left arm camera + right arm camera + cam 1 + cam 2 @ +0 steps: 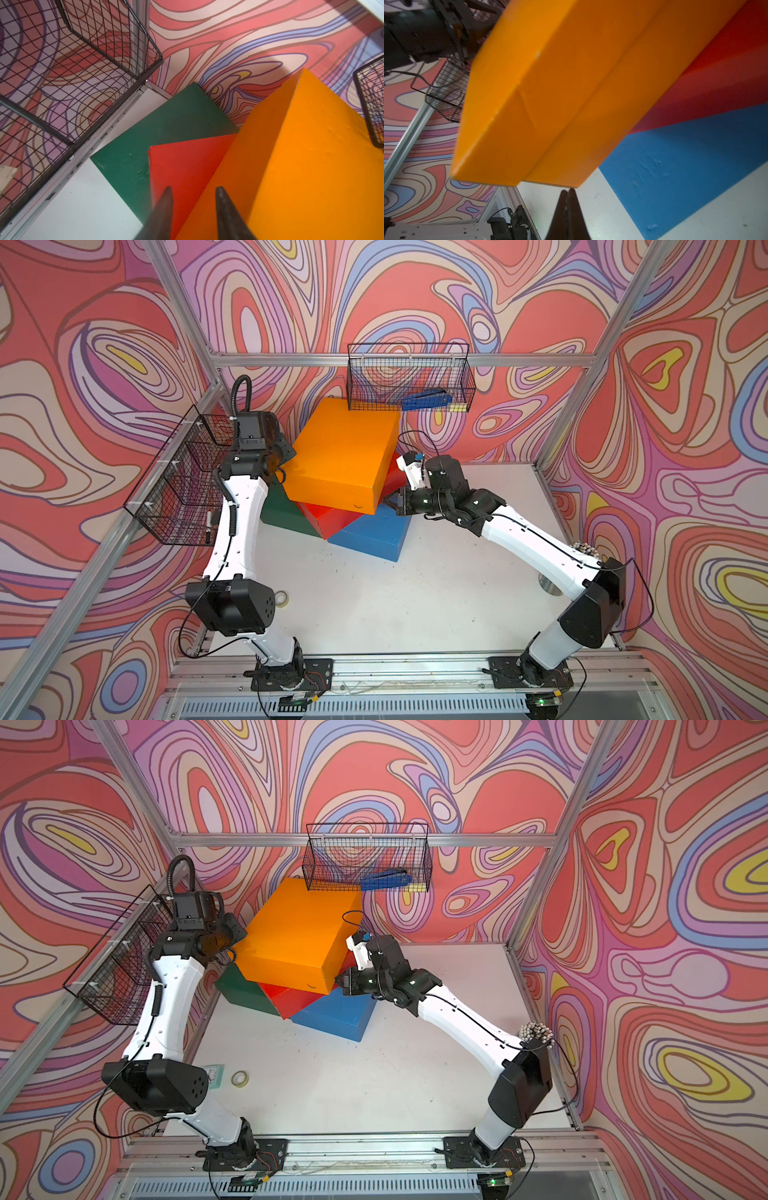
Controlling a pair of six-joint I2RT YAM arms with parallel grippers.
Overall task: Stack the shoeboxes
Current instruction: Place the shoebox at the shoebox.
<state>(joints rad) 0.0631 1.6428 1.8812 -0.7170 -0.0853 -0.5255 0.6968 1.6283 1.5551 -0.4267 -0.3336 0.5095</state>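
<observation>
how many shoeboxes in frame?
4: green and blue on the table, red resting on both, orange askew on top. Another hidden under the pile can't be excluded.

The white-and-black jointed left arm (pixel 239 522) rises from its base, folds at the elbow and reaches far forward, with the wrist turned inward. The dark, two-fingered left gripper (pixel 194 189) has its jaws apart. The matching white-and-black right arm (pixel 536 539) stretches low and inward. The dark right gripper (pixel 568 190) has its fingertips pressed together.
</observation>
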